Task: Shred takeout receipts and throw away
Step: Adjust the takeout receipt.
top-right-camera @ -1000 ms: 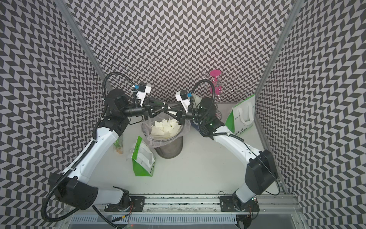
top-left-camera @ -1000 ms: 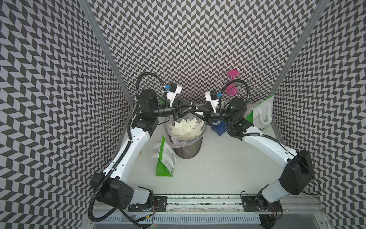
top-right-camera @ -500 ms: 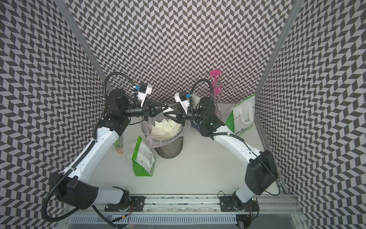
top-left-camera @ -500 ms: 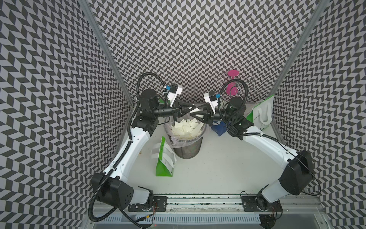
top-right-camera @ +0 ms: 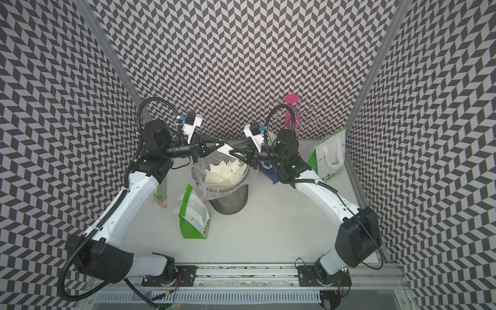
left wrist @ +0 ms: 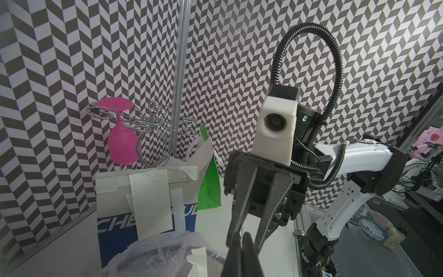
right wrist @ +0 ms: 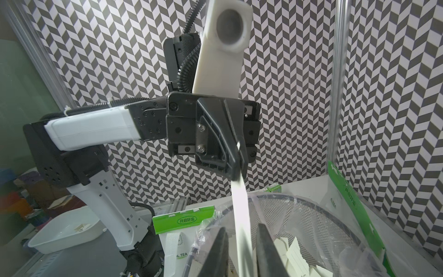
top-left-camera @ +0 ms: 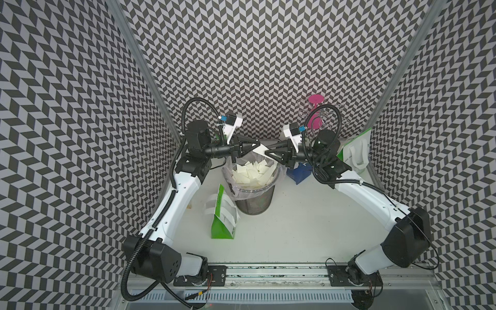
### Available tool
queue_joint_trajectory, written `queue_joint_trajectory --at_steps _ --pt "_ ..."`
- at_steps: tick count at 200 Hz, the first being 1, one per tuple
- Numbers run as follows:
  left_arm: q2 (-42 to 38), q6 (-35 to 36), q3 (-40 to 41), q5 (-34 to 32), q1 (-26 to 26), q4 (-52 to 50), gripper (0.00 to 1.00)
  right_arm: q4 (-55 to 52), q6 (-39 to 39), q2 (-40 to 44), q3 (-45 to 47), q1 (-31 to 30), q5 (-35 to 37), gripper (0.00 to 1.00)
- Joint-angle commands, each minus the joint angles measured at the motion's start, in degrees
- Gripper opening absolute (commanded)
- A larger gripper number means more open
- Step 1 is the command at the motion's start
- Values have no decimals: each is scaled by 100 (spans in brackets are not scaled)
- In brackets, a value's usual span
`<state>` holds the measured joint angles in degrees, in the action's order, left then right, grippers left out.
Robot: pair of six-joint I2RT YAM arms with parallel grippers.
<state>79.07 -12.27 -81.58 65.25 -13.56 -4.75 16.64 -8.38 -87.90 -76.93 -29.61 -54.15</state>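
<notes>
Left gripper (top-left-camera: pixel 257 145) is clamping a thin, flat white receipt strip (right wrist: pixel 241 203); right gripper (top-left-camera: pixel 266 153) is straddling it, jaws parted.

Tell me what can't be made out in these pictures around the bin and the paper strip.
- Print on the paper strip: blurred in the right wrist view, too small in both top views.
- Blue bag: mostly behind the right arm in both top views; a receipt covers part of its lettering in the left wrist view.
- Bottom of the bin: buried under scraps in both top views.
</notes>
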Motion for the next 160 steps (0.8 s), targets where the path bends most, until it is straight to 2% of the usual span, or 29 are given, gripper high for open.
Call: queue_joint_trajectory --at_steps 1,13,34,60,90,116,125,139,151,160 --pt "-172 -13 -133 53 11 7 0 91 53 142 65 43 -188 15" --pt "-168 -115 -121 113 11 131 0 102 38 94 39 43 -257 16" --pt "-181 -257 -112 192 11 324 0 54 47 -28 -76 43 -369 26" --pt "-172 -267 -115 202 10 339 0 109 -67 -196 -204 34 -538 28" --pt "-146 -301 -78 212 -10 368 0 213 -174 -243 -258 24 -597 17" --pt "-102 -357 -56 223 -40 394 0 178 -156 -237 -279 25 -548 0" --pt "-77 -372 -38 233 -50 385 0 174 -145 -222 -267 24 -514 0" --pt "-30 -346 -25 213 -75 301 10 104 -28 -202 -263 24 -450 0" --pt "-4 -314 5 194 -107 237 29 -49 157 -176 -282 25 -351 0" --pt "16 -281 21 183 -144 225 37 -169 269 -158 -306 25 -263 0"
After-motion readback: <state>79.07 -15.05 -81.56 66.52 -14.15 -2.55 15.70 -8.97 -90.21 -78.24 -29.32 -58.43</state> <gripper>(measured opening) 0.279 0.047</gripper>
